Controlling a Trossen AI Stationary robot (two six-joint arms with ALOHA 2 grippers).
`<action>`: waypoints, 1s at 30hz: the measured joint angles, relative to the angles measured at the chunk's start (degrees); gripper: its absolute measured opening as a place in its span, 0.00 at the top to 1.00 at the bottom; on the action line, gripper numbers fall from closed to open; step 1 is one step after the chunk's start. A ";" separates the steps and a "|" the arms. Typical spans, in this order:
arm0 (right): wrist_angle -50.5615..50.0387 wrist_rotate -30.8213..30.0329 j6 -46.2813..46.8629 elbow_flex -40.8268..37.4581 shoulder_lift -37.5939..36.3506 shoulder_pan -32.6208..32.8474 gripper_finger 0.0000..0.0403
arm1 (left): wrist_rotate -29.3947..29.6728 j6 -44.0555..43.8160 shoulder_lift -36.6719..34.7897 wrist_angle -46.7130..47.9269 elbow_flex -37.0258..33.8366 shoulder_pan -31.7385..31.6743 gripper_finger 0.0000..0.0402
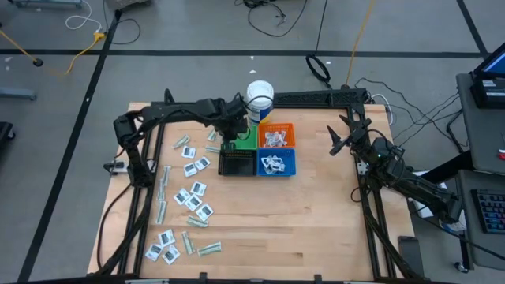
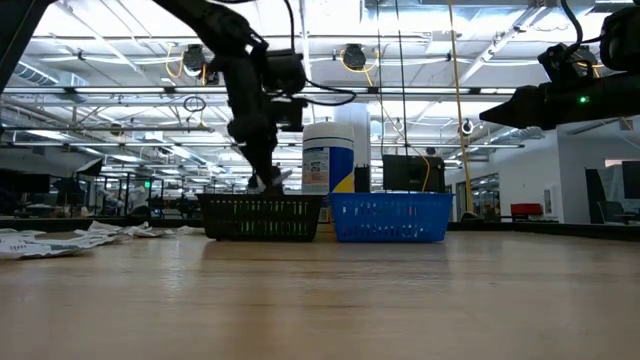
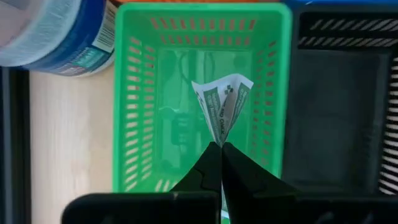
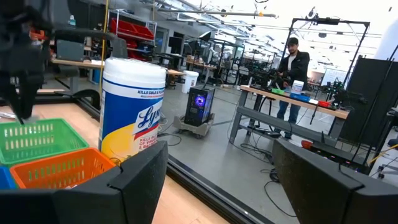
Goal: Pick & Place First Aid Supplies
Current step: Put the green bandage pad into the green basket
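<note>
- One packet, white with green print, is folded and hangs pinched above the green bin, not lying in it.
- Many loose packets lie scattered flat on the table's left part: white squarish sachets with dark print, and slim pale-green strips among them.
- A heap of white sachets lies inside the orange bin.
- More white sachets lie inside the blue bin.
</note>
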State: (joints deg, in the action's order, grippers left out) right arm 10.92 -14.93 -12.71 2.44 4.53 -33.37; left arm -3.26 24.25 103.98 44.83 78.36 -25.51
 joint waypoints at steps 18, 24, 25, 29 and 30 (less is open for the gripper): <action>0.00 0.01 0.00 -0.01 0.01 0.01 0.30 | 9.34 -1.92 0.04 -8.98 -6.26 1.90 0.79; 0.00 0.01 0.00 0.00 -0.01 0.01 0.30 | 9.55 -2.38 0.04 -9.06 -5.15 1.54 0.54; 0.00 -0.01 0.00 0.01 -0.01 0.01 0.30 | 9.57 -2.38 0.04 -9.05 -4.77 1.43 0.50; 0.00 0.00 0.00 -0.01 -0.01 0.01 0.31 | 9.85 -5.04 -0.56 -8.68 -3.31 0.82 0.40; 0.00 -0.01 0.00 0.01 0.00 0.01 0.31 | 9.89 -6.63 -0.91 -8.40 -2.97 0.61 0.38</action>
State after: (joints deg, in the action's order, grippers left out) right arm 10.92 -14.94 -12.71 2.45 4.53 -33.37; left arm 6.63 17.62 103.08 36.43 75.39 -24.90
